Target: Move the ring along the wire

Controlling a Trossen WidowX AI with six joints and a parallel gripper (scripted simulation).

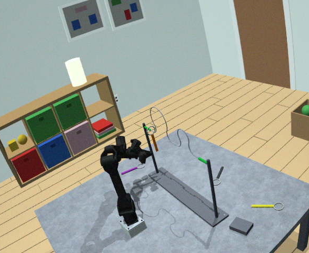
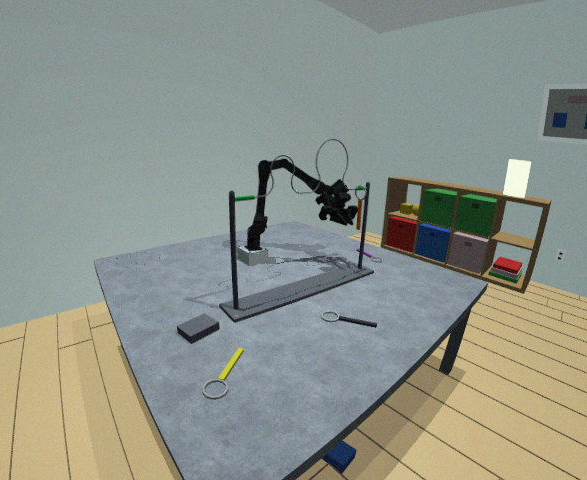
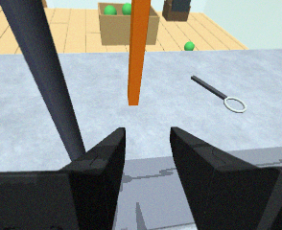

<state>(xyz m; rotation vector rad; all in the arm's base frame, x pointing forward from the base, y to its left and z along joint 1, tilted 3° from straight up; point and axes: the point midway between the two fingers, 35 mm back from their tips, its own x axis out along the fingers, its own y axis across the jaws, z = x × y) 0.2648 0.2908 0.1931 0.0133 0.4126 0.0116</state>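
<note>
The ring (image 1: 156,129) hangs on the green part (image 1: 147,127) (image 2: 357,188) beside the far post (image 1: 152,157) (image 2: 364,232) (image 3: 47,81). Its orange handle (image 1: 155,143) (image 2: 359,214) (image 3: 138,53) points down, free of the fingers. My gripper (image 1: 150,154) (image 3: 148,133) is partly open and empty; in the wrist view the handle's lower end shows beyond and above the fingertips. The grey wire (image 1: 167,129) (image 2: 332,139) loops from there to the other green part (image 1: 202,160) (image 2: 244,198) at the near post (image 1: 212,187) (image 2: 233,248).
The posts stand on a grey base plate (image 1: 187,193) (image 2: 296,295). On the table lie a purple-handled ring tool (image 1: 129,170), a black-handled one (image 1: 220,173) (image 2: 358,321) (image 3: 208,87), a yellow-handled one (image 1: 262,206) (image 2: 231,363) and a dark block (image 1: 241,225) (image 2: 197,327).
</note>
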